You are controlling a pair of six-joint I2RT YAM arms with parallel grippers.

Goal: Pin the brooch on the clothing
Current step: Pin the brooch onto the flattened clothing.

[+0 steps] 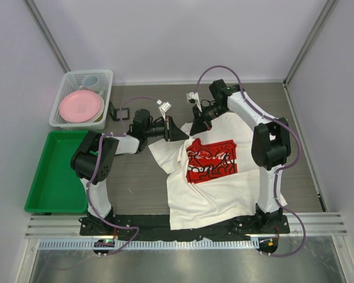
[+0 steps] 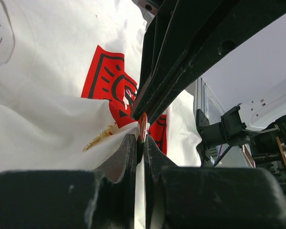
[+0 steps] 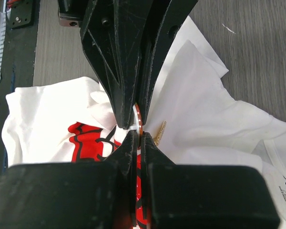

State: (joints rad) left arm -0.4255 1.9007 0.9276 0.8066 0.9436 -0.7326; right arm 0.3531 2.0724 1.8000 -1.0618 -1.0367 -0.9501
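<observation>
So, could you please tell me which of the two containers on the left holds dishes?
The white basket, in the far corner behind the green tray: a pink plate and a cup sit in it.

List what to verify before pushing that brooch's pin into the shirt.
1. Right claw shut on the brooch: ok.
2. Left claw shut on the brooch's edge too: ok.
3. Fabric flat at the pin site: not ok, it is bunched.
4. Pin open or through the cloth: cannot tell; only a gold piece shows beside the brooch.
5. Claws clear of each other: not ok, their tips nearly meet.
</observation>
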